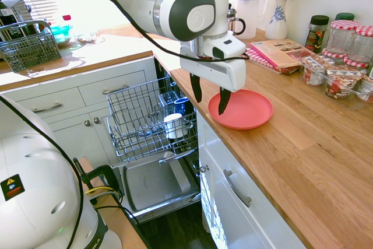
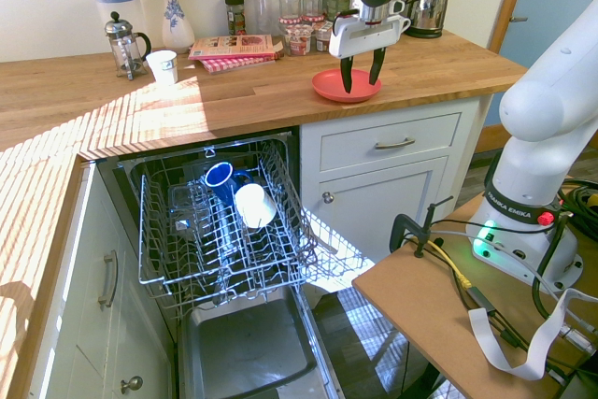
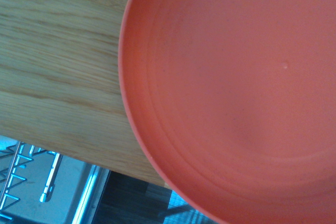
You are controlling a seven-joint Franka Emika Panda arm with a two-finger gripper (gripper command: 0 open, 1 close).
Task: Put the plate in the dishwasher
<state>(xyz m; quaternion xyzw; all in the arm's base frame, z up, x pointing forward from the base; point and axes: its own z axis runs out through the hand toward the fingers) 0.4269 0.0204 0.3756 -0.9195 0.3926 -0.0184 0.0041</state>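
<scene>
Hanging over the edge of the wooden surface (image 1: 303, 161), the tool (image 1: 210, 95) points down with its two dark fingers (image 1: 224, 101) spread apart and nothing between them. Its tips are well above the near rim of the plate (image 1: 247, 111), on the side that faces the surface's edge; they do not touch the rim. The plate lies flat on the surface, right way up, close to the edge, and in the wrist view its coral inside fills most of the picture, with a strip of wood beside it.

Below and to the side of the plate stands the dishwasher (image 2: 234, 324), its door dropped open and its grey wire rack (image 2: 220, 231) pulled out. A blue mug (image 2: 220, 179) and a white cup (image 2: 252, 205) sit in the rack.

Further back on the surface lie a book (image 1: 284, 52) on a red checked cloth (image 1: 262, 62), a cluster of jars (image 1: 341, 62) with checked lids, a blue-and-white vase (image 1: 277, 18) and a jug with a blue lid (image 1: 249, 5). A grey cutlery basket (image 1: 26, 45) stands well apart on the adjoining stretch of surface by the window.
</scene>
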